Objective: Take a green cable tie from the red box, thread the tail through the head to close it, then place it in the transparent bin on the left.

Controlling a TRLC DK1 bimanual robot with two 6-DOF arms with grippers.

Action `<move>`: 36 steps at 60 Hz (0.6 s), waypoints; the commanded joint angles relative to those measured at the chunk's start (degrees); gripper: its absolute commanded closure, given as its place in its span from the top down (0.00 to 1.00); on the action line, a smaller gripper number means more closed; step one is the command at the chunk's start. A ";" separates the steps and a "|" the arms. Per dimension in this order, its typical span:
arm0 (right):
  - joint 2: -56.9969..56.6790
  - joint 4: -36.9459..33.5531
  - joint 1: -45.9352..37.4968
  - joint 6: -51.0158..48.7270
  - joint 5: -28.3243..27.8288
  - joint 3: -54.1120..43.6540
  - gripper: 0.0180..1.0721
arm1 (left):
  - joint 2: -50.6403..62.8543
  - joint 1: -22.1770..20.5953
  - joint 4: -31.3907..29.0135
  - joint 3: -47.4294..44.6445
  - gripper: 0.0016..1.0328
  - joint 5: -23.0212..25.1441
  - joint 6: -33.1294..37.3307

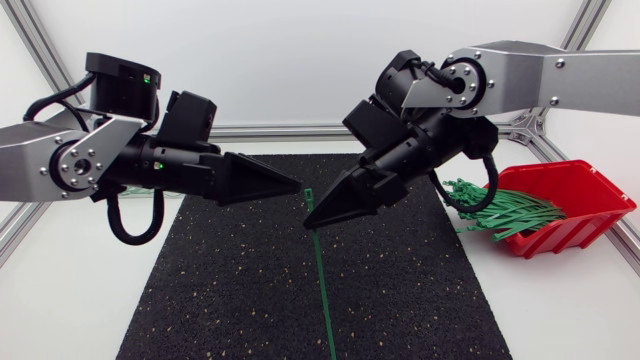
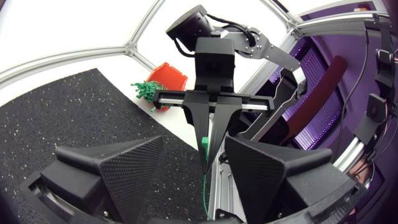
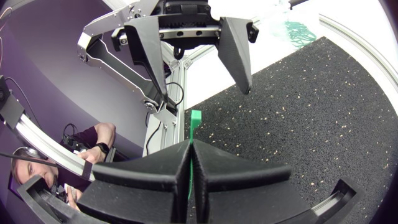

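Right tool [image 1: 313,220], centre of frame, is clenched on a green cable tie [image 1: 321,275]. The tie's head stands just above the fingertips, and its tail runs to the lower frame edge over the black mat [image 1: 220,290]. Left tool [image 1: 296,184], released, points at the head from the left. Red box [image 1: 575,190], holding more ties, sits at the right on the worktop [image 1: 60,300].

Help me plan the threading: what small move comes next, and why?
Probably move the left gripper a little right to the tie just below its head, beside the right fingertips, and close on it. Its fingers stand open and empty, while the right gripper is shut on the cable tie just below its head, the tail hanging free.
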 commanded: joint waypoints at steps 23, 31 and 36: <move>0.25 4.05 -1.47 2.19 -2.05 -1.57 0.06 | 2.23 -2.31 0.92 0.85 0.45 2.09 -0.89; 0.25 5.81 -1.73 3.51 -2.41 -2.27 0.06 | 2.84 -3.10 1.54 0.67 0.37 2.09 -0.98; 0.25 6.69 -1.73 4.30 -2.41 -2.44 0.06 | 3.20 -3.63 1.80 0.58 0.37 2.09 -0.98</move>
